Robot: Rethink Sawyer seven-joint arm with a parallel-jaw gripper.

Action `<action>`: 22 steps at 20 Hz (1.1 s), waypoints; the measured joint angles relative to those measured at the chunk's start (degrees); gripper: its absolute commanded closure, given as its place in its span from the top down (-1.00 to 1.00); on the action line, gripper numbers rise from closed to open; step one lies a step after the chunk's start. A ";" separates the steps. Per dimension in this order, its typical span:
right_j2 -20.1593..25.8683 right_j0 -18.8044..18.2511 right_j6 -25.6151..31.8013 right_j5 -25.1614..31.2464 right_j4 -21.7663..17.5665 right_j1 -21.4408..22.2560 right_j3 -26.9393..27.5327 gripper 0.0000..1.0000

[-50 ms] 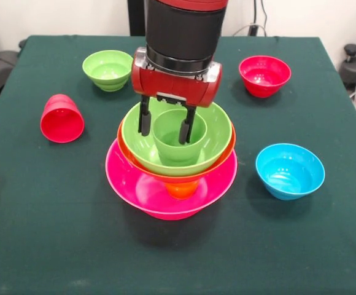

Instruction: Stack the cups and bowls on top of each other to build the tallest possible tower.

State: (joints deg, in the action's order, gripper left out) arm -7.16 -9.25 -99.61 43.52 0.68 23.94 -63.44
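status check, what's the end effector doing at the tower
End effector open, straddling green cup rim. Cup sits in tower. Nothing in the way.

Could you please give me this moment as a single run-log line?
pincer: open, astride green cup wall | tower: pink, orange, green bowls | loose: red cup on side, small blue bowl
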 measured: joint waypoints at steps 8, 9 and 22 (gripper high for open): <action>-0.95 0.22 0.00 0.00 -0.01 1.83 -0.61 1.00; -1.07 0.22 0.00 0.00 -0.01 2.19 -0.70 1.00; -4.33 1.01 -0.54 1.24 0.69 6.22 -1.91 1.00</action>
State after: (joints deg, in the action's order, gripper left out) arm -11.49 -8.23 -100.15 44.75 1.37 30.16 -65.35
